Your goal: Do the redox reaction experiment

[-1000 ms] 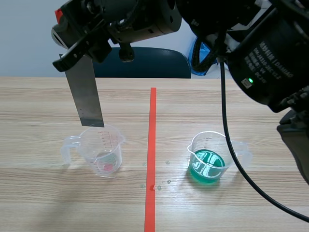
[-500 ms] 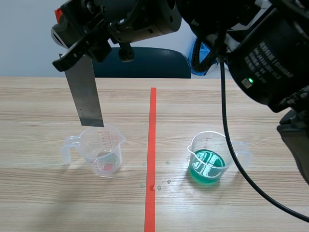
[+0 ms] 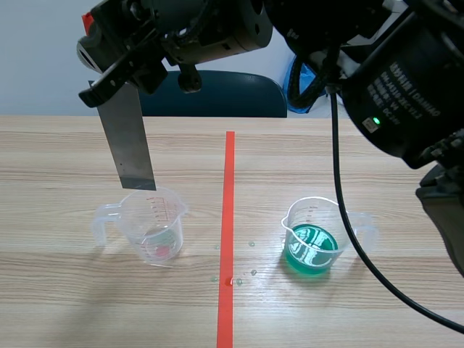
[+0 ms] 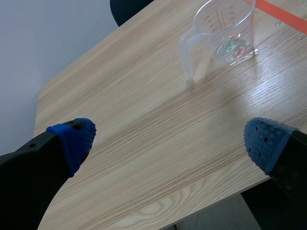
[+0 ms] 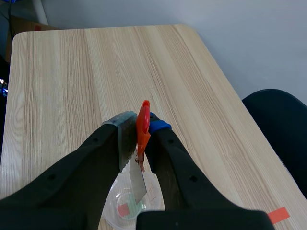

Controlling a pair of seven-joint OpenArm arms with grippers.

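Note:
My right gripper (image 3: 119, 72) reaches across from the right and is shut on a grey metal strip (image 3: 130, 141). The strip hangs upright with its lower end just above the rim of a clear measuring cup (image 3: 154, 225). In the right wrist view the strip (image 5: 138, 184) runs down from between the right gripper (image 5: 139, 129) toward the cup (image 5: 120, 211), and an orange-red piece shows at the grip. A second cup (image 3: 313, 235) holds green liquid on the right. My left gripper (image 4: 170, 139) is open, low over the table, with the clear cup (image 4: 225, 33) far ahead.
An orange-red tape line (image 3: 227, 239) runs between the two cups, with a few droplets (image 3: 232, 279) beside it. A dark blue chair (image 3: 217, 94) stands behind the table's far edge. The table's corner and side edge (image 4: 36, 110) lie near my left gripper.

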